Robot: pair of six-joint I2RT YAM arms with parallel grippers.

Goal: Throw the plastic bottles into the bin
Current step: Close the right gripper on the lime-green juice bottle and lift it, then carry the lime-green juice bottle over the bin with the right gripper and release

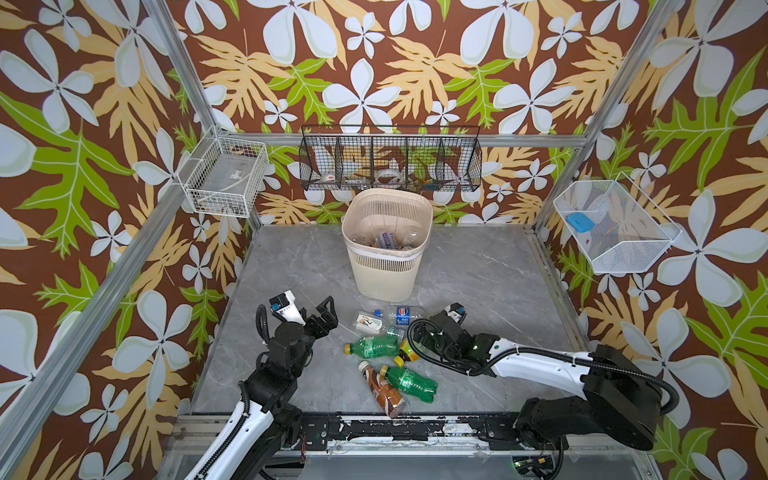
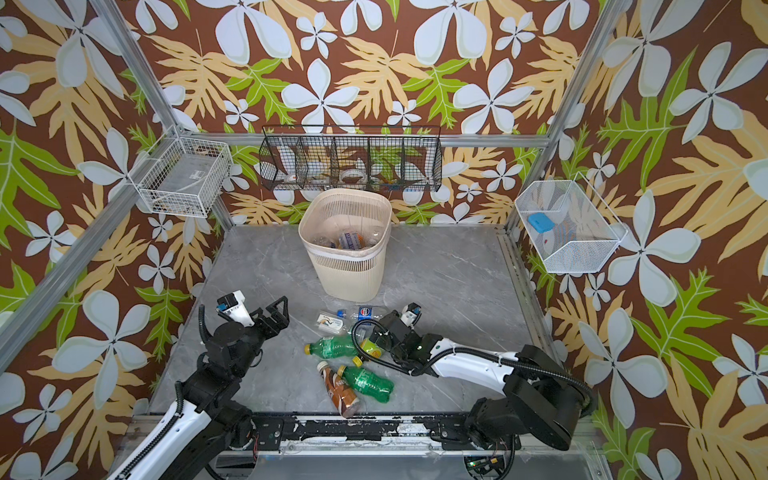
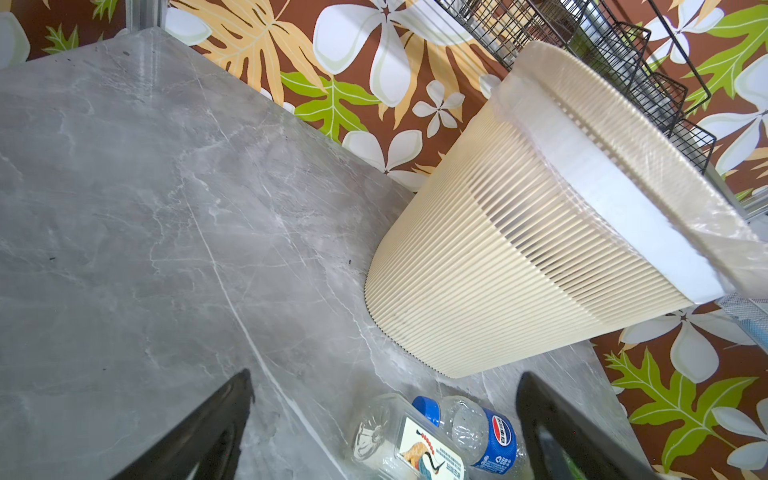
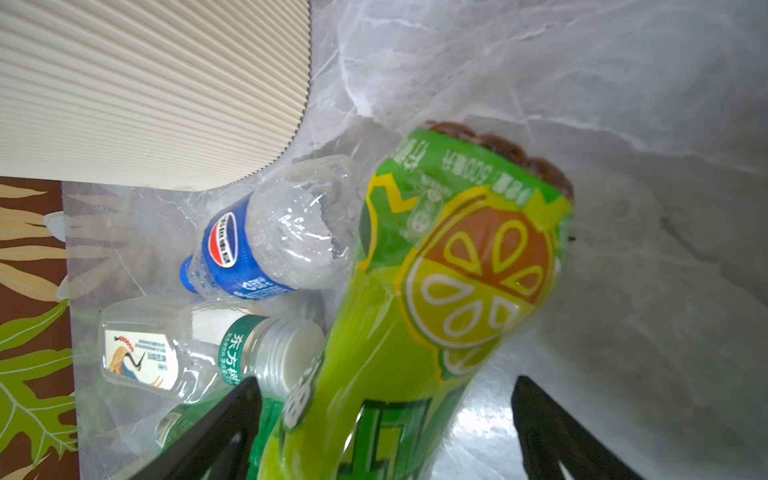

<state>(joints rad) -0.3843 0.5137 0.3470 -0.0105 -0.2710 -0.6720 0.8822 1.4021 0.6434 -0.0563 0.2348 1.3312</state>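
Left arm [image 1: 249,419] stood bent at near left; left gripper [image 1: 328,316] raised, jaws wide apart, aimed far-right. Right arm [image 1: 536,365] reached low toward centre; right gripper [image 4: 386,381] angled down, jaws apart.

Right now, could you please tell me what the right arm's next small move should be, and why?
Probably close the right end effector on the lemon-label bottle. The bottle lies between its open fingers, with a gap showing on one side, so nothing is gripped yet. Lifting toward the bin should wait for a firm hold.
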